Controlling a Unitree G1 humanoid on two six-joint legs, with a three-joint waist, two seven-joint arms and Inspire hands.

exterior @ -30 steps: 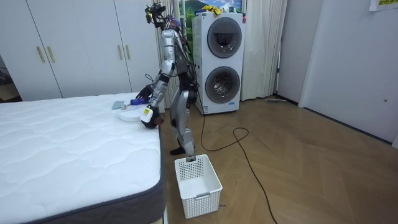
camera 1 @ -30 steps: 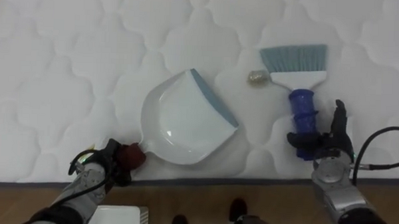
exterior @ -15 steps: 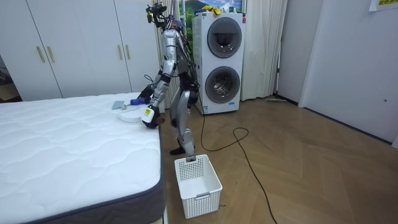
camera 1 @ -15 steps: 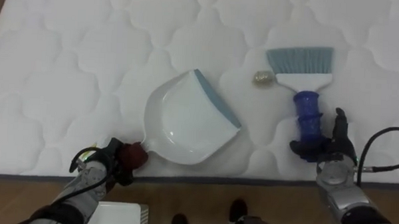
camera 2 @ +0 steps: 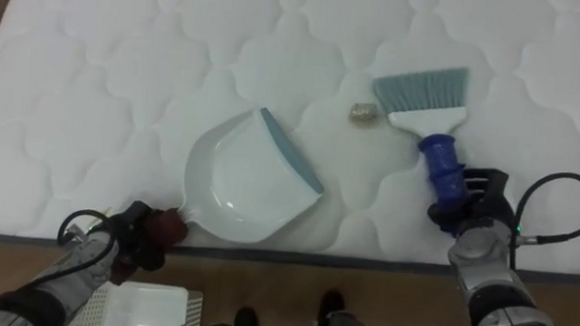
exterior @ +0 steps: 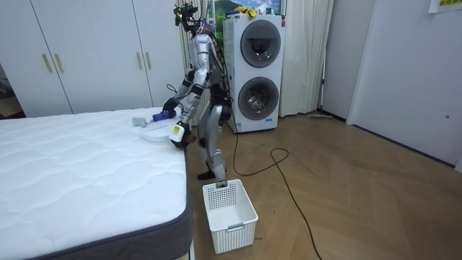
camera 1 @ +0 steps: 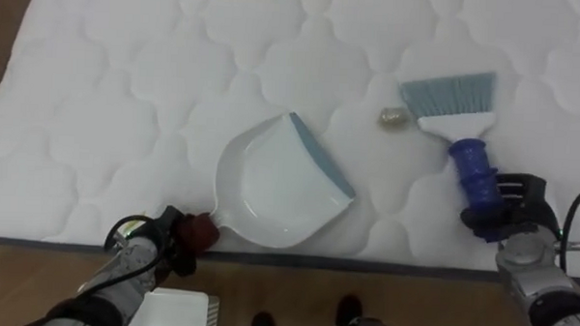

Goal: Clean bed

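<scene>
At the near edge of the one white quilted mattress (camera 1: 128, 80), the left hand (camera 1: 160, 241) is clenched round the dark red handle of one white dustpan (camera 1: 275, 187). The dustpan lies flat with its blue-grey lip turned to the right. Past that lip and apart from it sits one small crumpled scrap (camera 1: 393, 117), possibly foil, just beside the teal bristles of one brush (camera 1: 456, 103). The right hand (camera 1: 511, 205) is closing round the brush's blue handle. In the room view the robot stands at the bed's side, with one white basket (exterior: 229, 215) on the floor near it.
</scene>
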